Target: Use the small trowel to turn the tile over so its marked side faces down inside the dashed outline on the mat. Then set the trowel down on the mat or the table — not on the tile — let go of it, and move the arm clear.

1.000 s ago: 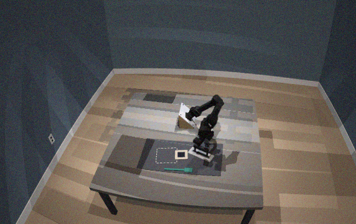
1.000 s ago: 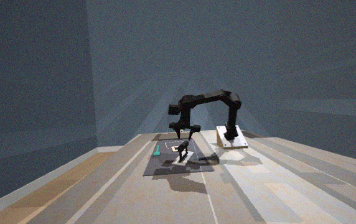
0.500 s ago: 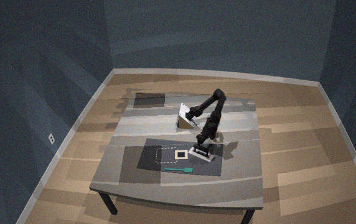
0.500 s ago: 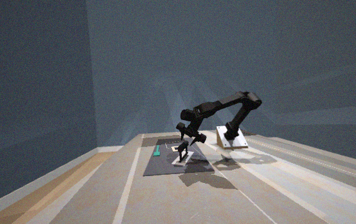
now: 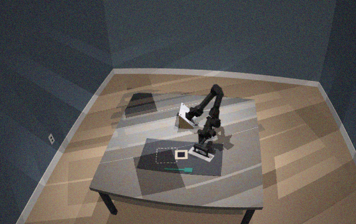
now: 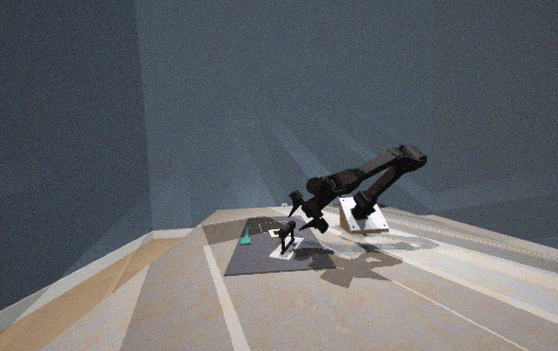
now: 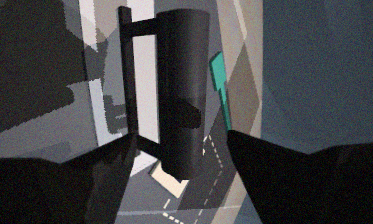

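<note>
The trowel (image 5: pixel 210 158) (image 6: pixel 279 253) (image 7: pixel 183 60), a pale flat plate with a raised black bar handle, lies plate down on the right part of the dark mat (image 5: pixel 206 170) (image 6: pixel 259 265). The square tile (image 5: pixel 177 154) (image 6: pixel 272 233) (image 7: pixel 168 182), cream with a dark square on top, lies flat just left of the trowel in the top view. It is at the right edge of the dashed outline (image 5: pixel 165 162). My gripper (image 6: pixel 295 222) (image 7: pixel 182 138) is open and tilted, close to the handle. The handle shows between its fingers in the wrist view, with gaps either side.
A teal flat-bladed tool (image 5: pixel 188 170) (image 6: pixel 245 240) (image 7: pixel 218 72) lies near the mat's front edge. The arm's sloped white base plate (image 5: pixel 182 109) (image 6: pixel 372 224) stands behind the mat. Dark shadows of the arm fall across the table.
</note>
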